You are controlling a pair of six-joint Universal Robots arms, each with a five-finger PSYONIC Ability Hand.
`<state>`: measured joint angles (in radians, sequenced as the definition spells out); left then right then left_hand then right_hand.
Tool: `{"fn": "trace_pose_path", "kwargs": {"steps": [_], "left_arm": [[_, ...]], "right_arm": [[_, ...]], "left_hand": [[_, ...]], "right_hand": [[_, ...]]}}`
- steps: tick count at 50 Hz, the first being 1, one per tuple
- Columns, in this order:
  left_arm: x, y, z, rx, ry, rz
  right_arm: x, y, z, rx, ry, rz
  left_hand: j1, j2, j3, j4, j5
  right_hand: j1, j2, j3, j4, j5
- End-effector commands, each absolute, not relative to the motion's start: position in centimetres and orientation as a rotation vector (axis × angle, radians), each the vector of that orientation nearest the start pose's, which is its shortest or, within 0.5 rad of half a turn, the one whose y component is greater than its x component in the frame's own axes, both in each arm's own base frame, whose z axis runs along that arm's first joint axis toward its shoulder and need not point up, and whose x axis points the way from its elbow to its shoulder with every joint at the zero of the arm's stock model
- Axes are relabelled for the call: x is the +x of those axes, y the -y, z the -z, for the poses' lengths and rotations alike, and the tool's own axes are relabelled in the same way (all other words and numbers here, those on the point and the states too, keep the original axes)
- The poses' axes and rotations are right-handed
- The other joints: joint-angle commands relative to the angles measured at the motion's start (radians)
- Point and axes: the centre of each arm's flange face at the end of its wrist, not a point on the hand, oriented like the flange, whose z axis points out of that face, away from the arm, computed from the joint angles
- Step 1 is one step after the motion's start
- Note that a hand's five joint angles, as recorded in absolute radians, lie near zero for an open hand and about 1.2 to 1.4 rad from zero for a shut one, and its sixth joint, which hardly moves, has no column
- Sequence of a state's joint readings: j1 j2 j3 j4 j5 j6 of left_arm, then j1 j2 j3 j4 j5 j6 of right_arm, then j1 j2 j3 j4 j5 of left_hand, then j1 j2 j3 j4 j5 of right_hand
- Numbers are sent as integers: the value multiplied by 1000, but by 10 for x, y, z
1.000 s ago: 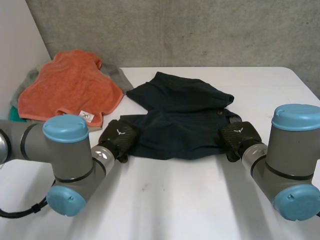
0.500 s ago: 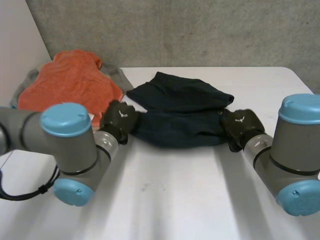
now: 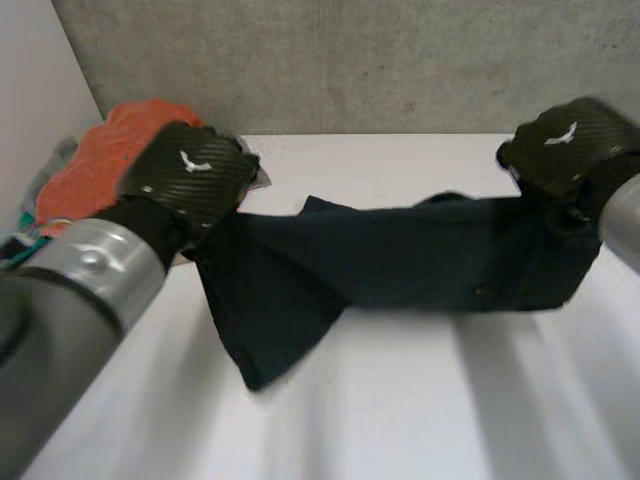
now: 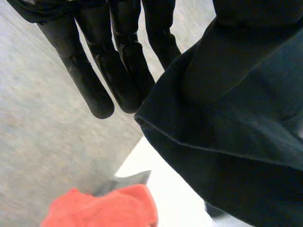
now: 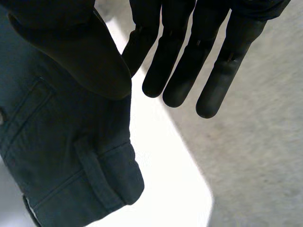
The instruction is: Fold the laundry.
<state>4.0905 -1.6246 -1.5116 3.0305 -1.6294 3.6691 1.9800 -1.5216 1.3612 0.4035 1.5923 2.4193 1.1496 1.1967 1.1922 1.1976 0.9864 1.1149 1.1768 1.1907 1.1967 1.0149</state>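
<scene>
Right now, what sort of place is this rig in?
Probably a lab test bench: bare concrete wall, plain white table, and dark blue shorts held up by the left hand and right hand.

White table (image 3: pixel 420 410) before grey, seemingly concrete wall (image 3: pixel 400 60)

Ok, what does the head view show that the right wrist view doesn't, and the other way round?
Only the head view: the left hand raised, the orange towel behind it, and the concrete wall. Only the right wrist view: a belt loop and a pocket seam near the thumb. Both: the right hand, the dark garment it holds up, and the white table.
</scene>
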Motion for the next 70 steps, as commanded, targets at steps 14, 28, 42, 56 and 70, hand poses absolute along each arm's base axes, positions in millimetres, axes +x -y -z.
{"fn": "trace_pose_path", "kwargs": {"steps": [14,28,42,56,70], "left_arm": [[-341,352,-341,756,-1330,2717],[-332,336,-377,638,-1077,2872],[-325,294,-216,1033,-1768,2449],[-288,195,-190,1344,-2248,1823],[-243,54,-207,1822,-2429,1117]], "right_arm": [[293,352,-311,-1016,-1896,2643],[298,349,-387,-673,-1266,3034],[290,341,-193,-1167,-2087,2286],[263,278,-152,-1401,-2382,1793],[208,155,-197,-1862,-2495,1232]], "left_hand": [[247,200,204,199,235],[247,200,204,199,235],[247,200,204,199,235],[247,200,204,199,235],[247,200,204,199,235]], "right_hand": [[281,219,206,200,207],[281,219,206,200,207],[281,219,206,200,207],[281,219,206,200,207],[281,219,206,200,207]]}}
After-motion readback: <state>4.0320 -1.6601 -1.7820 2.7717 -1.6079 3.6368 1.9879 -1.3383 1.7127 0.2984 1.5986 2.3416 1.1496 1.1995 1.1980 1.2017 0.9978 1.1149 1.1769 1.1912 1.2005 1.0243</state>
